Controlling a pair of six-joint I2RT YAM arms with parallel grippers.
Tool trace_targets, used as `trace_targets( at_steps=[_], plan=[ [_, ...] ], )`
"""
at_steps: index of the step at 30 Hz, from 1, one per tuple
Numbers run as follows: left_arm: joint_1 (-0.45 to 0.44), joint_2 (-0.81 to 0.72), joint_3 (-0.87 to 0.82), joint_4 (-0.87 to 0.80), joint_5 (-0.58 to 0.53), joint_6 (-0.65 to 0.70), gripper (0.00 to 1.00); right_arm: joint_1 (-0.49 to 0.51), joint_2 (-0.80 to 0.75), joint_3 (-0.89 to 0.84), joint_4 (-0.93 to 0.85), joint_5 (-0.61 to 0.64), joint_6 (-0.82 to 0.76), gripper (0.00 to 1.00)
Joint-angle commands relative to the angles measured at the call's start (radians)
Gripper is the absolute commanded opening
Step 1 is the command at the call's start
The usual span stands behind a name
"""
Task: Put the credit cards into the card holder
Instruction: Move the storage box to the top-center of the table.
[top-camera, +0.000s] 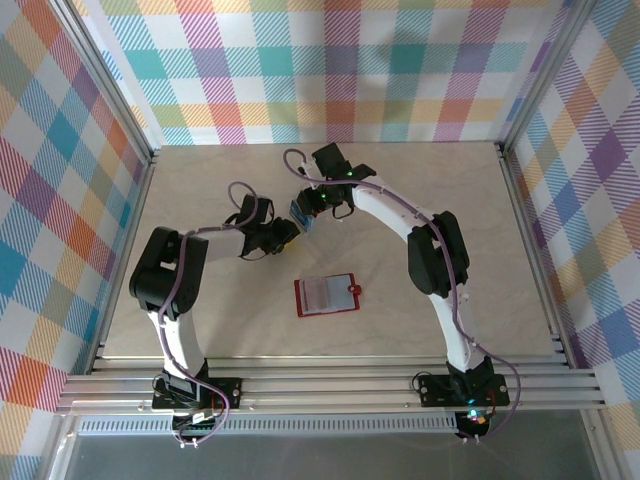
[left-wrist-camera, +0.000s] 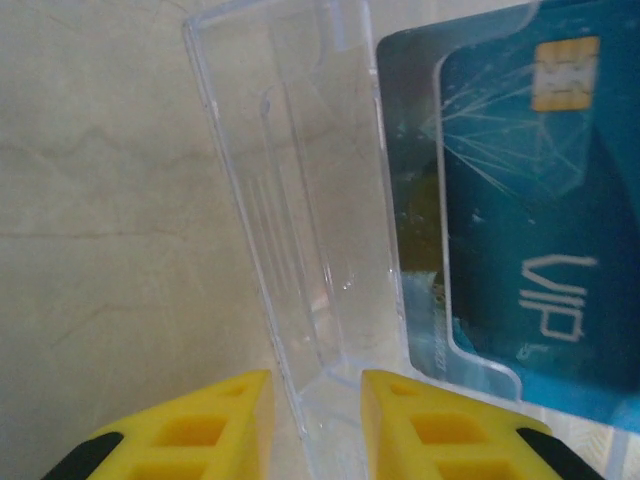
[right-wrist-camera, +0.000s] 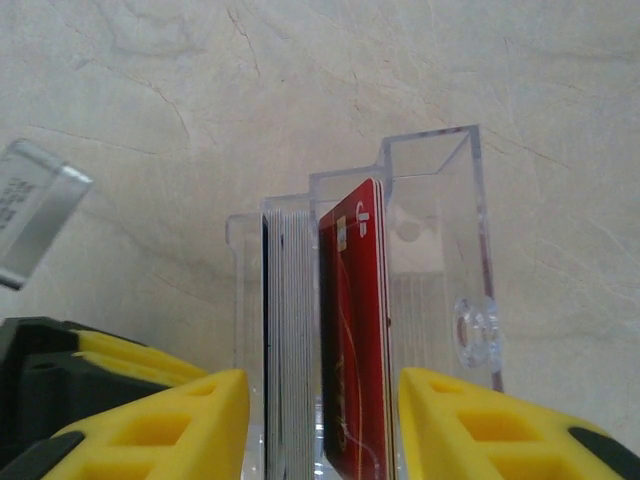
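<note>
L grip (left-wrist-camera: 315, 400) narrow, astride clear lid (left-wrist-camera: 290, 200), hold unclear | R grip (right-wrist-camera: 322, 400) closing around cards in case (right-wrist-camera: 440, 250) | cards (right-wrist-camera: 350, 330) upright in case, red outermost | wallet (top-camera: 327, 296) open on table (top-camera: 450, 200), apart from case

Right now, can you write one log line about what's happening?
right gripper: closing around cards | left gripper: astride open lid, grip unclear | credit cards: in case | card holder: open on table
</note>
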Motion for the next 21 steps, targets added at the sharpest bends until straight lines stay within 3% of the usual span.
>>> trace_targets(
  at_steps=[1,7,15,21],
  plan=[
    [0.012,0.038,0.048,0.026,0.033,0.023,0.29,-0.004,0.03,0.022,-0.053,-0.059,-0.028,0.43],
    [0.012,0.103,0.118,-0.007,0.05,0.062,0.29,-0.004,0.01,0.018,-0.068,-0.146,-0.028,0.42],
    [0.009,0.131,0.15,-0.025,0.069,0.079,0.29,-0.014,0.027,0.068,-0.093,-0.136,-0.012,0.42],
    [0.004,0.132,0.154,-0.04,0.062,0.092,0.28,-0.051,0.024,0.076,-0.086,-0.262,0.046,0.41]
  ],
)
